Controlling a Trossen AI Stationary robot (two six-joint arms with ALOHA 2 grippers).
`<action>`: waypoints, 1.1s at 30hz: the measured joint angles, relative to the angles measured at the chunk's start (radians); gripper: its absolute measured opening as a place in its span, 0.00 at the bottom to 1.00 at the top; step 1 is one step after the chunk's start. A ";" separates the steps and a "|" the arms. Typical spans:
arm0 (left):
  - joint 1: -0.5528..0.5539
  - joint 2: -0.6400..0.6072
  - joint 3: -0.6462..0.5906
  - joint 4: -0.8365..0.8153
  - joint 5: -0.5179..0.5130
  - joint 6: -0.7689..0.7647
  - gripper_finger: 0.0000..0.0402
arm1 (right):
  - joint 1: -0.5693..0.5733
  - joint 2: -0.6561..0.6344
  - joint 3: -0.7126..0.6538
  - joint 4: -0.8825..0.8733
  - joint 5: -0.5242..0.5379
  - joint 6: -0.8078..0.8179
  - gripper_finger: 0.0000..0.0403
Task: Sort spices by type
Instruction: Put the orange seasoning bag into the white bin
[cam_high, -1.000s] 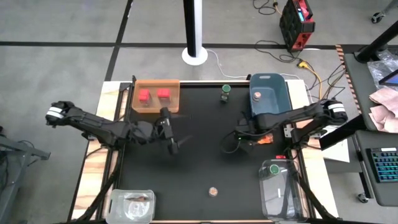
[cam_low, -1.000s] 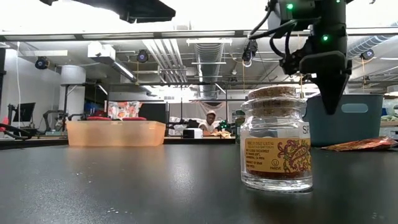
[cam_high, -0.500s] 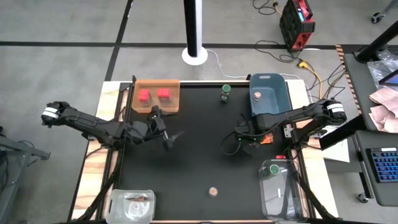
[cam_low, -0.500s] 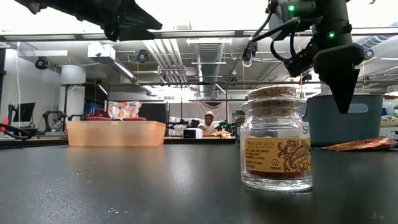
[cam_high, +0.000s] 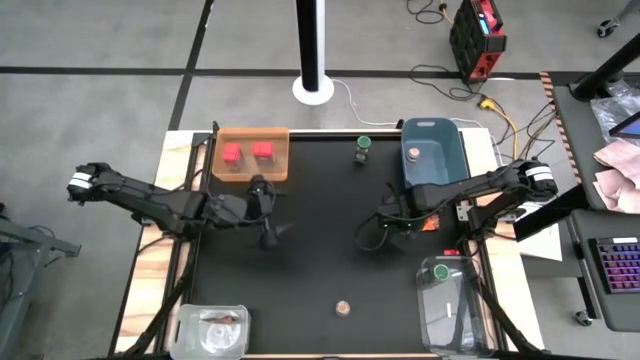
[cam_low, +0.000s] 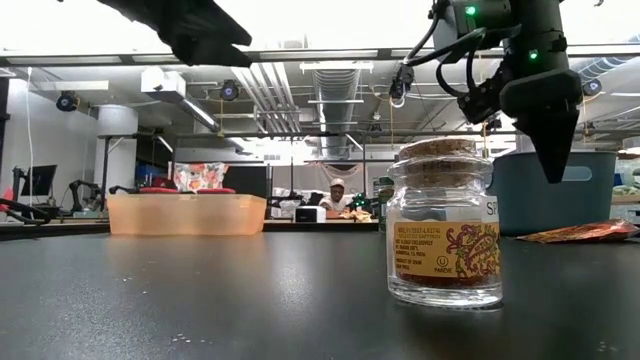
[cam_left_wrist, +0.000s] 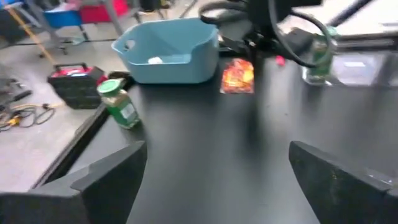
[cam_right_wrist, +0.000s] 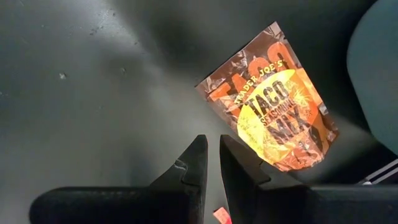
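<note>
Two red cube boxes (cam_high: 247, 152) sit in the orange tray (cam_high: 225, 170). A green-capped jar (cam_high: 363, 150) (cam_left_wrist: 118, 104) stands upright near the table's far edge. A tan-capped jar (cam_high: 343, 307) (cam_low: 445, 230) stands near the near edge. A brown-orange packet (cam_high: 428, 222) (cam_right_wrist: 273, 109) lies flat beside the blue tub. My right gripper (cam_high: 388, 225) (cam_right_wrist: 212, 140) hovers shut, pointing down, just left of the packet and apart from it. My left gripper (cam_high: 270, 238) (cam_left_wrist: 216, 149) is open above bare table below the tray, holding nothing.
The blue tub (cam_high: 432, 150) stands at the far right. A clear container (cam_high: 450, 300) at the near right holds something green-topped. Another clear container (cam_high: 210, 330) sits at the near left corner. Bare black table lies between the arms.
My right gripper has shifted a little toward the table's right, closer to the packet, and then kept still. My left gripper has drawn back slightly toward the table's left. No object has moved.
</note>
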 joint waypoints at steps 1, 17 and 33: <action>0.000 0.000 -0.003 -0.003 0.011 0.002 0.92 | 0.002 0.000 0.000 0.001 0.000 -0.003 0.08; 0.001 0.000 -0.046 0.005 -0.052 -0.020 0.81 | 0.029 0.000 0.000 0.002 0.065 -0.024 0.35; 0.001 0.002 -0.046 0.022 -0.069 -0.016 0.81 | 0.041 0.001 -0.040 0.056 0.121 0.202 0.46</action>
